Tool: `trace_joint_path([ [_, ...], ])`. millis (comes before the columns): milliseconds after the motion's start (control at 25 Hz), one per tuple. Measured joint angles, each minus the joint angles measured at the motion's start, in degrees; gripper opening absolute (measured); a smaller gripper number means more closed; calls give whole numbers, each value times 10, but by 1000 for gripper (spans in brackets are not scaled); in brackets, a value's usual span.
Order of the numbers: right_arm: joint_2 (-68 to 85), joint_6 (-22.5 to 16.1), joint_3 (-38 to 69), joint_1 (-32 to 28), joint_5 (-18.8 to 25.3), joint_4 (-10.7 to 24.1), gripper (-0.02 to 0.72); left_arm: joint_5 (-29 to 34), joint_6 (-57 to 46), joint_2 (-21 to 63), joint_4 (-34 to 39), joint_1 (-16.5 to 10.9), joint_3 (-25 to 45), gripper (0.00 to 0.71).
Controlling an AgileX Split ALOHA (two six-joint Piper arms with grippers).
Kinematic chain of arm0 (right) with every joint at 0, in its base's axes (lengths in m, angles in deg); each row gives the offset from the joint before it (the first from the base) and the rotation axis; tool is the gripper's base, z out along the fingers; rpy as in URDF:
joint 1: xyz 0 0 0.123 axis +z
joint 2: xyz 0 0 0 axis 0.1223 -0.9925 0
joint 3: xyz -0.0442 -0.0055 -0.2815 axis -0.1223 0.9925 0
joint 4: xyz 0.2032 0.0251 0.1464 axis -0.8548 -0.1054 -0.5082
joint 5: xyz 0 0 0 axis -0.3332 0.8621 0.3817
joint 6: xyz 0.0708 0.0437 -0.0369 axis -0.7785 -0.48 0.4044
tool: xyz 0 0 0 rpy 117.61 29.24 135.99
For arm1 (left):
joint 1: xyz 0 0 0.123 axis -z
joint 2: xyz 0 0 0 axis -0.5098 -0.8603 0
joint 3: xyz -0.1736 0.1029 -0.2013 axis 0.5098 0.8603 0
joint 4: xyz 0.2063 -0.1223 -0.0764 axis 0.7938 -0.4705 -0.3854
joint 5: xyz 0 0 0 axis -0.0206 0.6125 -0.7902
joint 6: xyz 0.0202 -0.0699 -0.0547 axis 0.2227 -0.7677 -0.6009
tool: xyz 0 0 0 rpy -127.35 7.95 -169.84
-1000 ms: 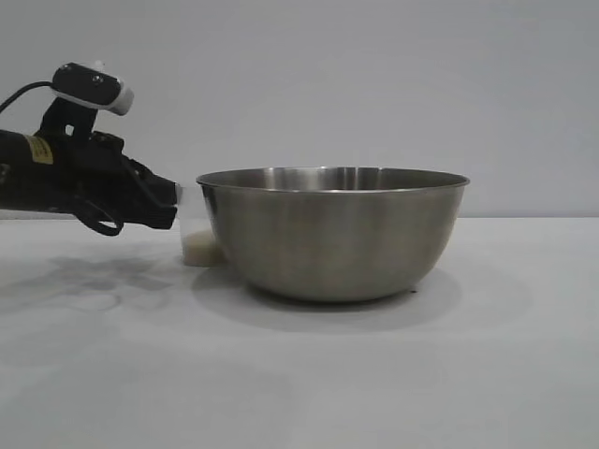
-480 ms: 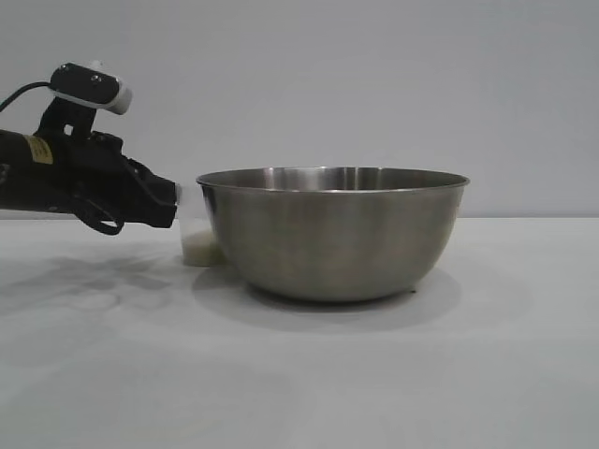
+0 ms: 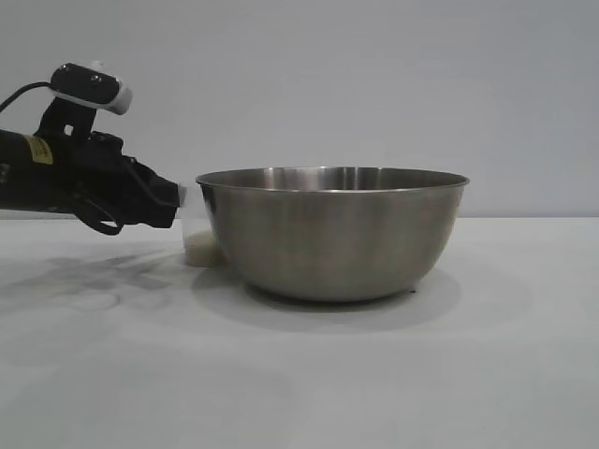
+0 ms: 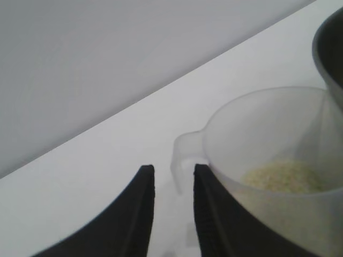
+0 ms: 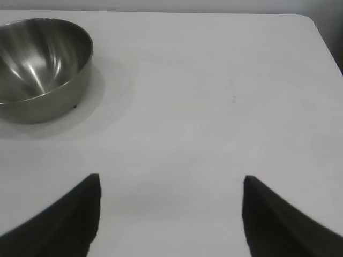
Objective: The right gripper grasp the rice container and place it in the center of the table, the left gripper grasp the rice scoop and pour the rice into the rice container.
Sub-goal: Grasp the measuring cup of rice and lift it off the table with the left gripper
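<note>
Black left arm (image 3: 65, 178), yellow label, looped cables, white wrist camera (image 3: 92, 86); pointed black fingers (image 4: 136, 214).

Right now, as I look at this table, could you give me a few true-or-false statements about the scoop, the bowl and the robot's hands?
1. The scoop stands on the table beside the bowl. True.
2. The scoop is empty. False: rice lies in its bottom.
3. The right hand grips the bowl. False: it is open, apart from the bowl.
4. The left hand is slightly open, just short of the scoop's handle. True.
</note>
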Motion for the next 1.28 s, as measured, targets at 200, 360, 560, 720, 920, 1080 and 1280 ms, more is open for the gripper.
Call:
trace_joint_path([
  [200,0,0,0,0,0,0,473,0,-20,-23,11,0,-19,154],
  [360,0,0,0,0,0,0,473,0,-34,-30,17,-1,-21,154],
  [560,0,0,0,0,0,0,473,0,-62,-33,23,-3,-28,154],
  [720,0,0,0,0,0,0,473,0,-65,-50,31,-4,-49,154],
  [920,0,0,0,0,0,0,473,0,-77,-68,32,-4,-79,154],
  [1080,0,0,0,0,0,0,473,0,-94,-81,58,-7,-105,154],
  [1280,0,0,0,0,0,0,473,0,-116,-82,95,-20,-116,154],
])
